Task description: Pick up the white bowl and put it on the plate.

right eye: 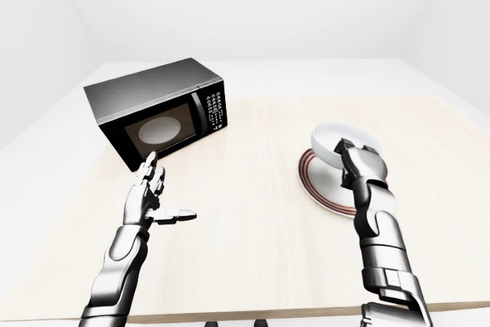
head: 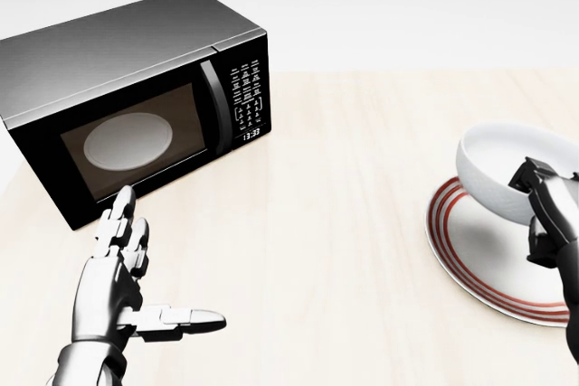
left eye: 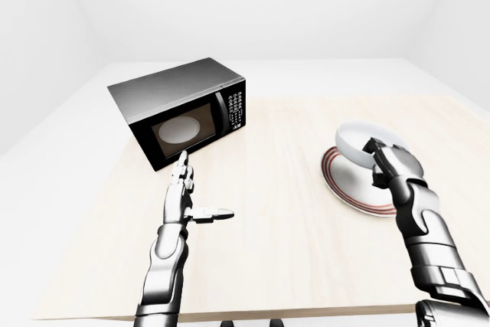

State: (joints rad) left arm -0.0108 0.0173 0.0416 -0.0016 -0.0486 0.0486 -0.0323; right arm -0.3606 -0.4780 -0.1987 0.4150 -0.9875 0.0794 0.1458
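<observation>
The white bowl (head: pixel 498 169) is held tilted just above the red-rimmed white plate (head: pixel 479 264) at the right of the head view. My right hand (head: pixel 541 196) is shut on the bowl's near rim, fingers hooked over its edge. The bowl casts a shadow on the plate, so it seems slightly lifted; contact with the plate is unclear. My left hand (head: pixel 136 287) is open and empty, fingers straight and thumb out, hovering over the wooden table (head: pixel 344 223) below the microwave.
A black microwave (head: pixel 136 97) with its door shut stands at the upper left of the table. The table's near edge (left eye: pixel 253 313) runs along the bottom of the left-eye view. White floor and walls surround the table.
</observation>
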